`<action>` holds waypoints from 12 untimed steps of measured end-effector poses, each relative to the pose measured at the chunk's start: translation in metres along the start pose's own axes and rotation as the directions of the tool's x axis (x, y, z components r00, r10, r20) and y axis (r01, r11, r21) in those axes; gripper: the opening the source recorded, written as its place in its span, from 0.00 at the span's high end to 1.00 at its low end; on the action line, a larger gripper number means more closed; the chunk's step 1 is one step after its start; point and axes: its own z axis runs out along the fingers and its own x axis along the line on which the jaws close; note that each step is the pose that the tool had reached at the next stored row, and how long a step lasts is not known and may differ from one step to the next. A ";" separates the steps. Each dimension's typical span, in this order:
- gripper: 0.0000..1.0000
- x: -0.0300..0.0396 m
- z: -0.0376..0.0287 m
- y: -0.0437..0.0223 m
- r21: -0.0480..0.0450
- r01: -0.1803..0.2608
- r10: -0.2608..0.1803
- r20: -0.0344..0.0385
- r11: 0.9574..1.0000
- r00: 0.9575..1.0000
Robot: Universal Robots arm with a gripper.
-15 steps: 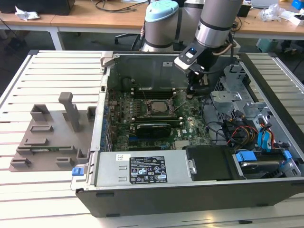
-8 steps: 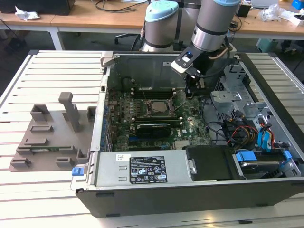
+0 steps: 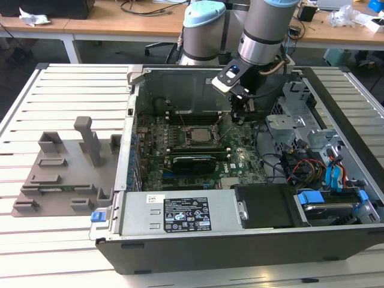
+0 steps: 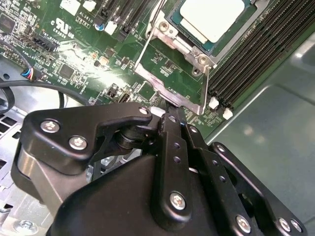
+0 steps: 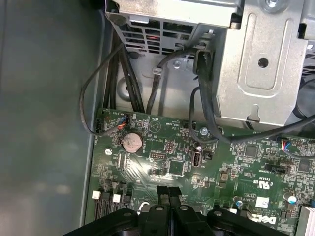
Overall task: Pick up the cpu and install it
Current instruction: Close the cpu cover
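Closest to the lens in the second wrist view, the gripper hangs low over the motherboard. Its fingertips are pressed together with nothing visible between them. Just beyond them lies the hinged metal socket frame, apparently folded open, with its thin wire lever alongside. Farther on, the cpu sits silver side up within the socket, beside the memory slots.

The risk, as I judge it, is height. Clenched tips travelling this low could catch the frame or lever, or scrape small board parts. A knock on the chip while the frame is unlatched could skew it and damage the contacts beneath. In the first wrist view, loose cables near the drive cage could snag the arm.
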 end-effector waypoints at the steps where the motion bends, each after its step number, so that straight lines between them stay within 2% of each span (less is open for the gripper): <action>1: 0.89 0.0001 0.0001 -0.0005 0.000 0.000 0.000 0.000 1.000 1.000; 12: 0.89 0.0009 0.0006 -0.0069 0.000 0.000 0.000 0.000 1.000 1.000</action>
